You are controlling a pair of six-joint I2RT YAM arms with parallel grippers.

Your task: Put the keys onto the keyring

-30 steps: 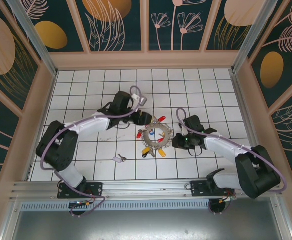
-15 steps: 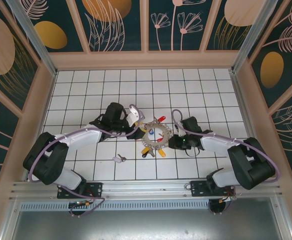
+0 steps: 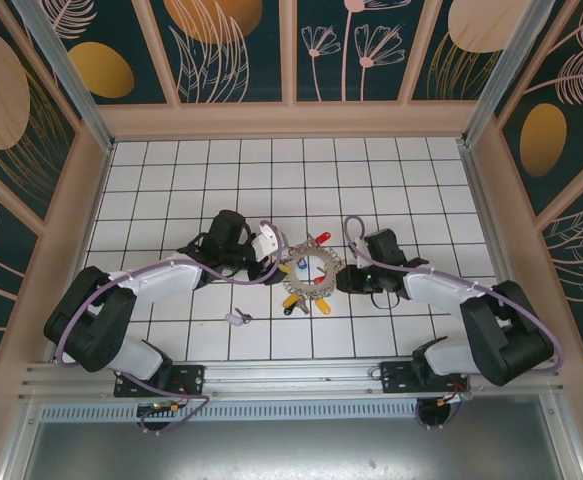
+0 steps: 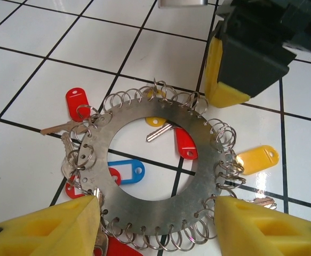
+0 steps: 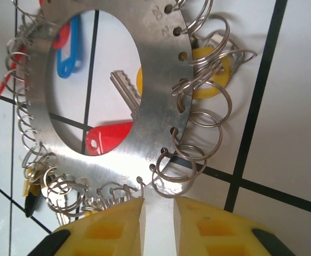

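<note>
White-tagged and alone, one key (image 3: 236,318) lies on the tiled bench (image 3: 171,180), near-left of the keyring (image 4: 150,208) and well apart; I judge it is the one left to do. Farther in, red, blue and yellow tagged keys (image 4: 76,100) crowd the keyring, seemingly hung. The left gripper (image 4: 156,202) has its jaws part open and empty, above and beside the left edge of the keyring. The right gripper (image 5: 158,210), at its right edge, has jaws nearly together, pinching nothing.

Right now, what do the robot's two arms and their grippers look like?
The left arm and right arm have white links with black joints and bases, and a lilac cable loops along each. The left gripper and right gripper have blocky yellow fingers with recessed pockets on black bodies.
</note>
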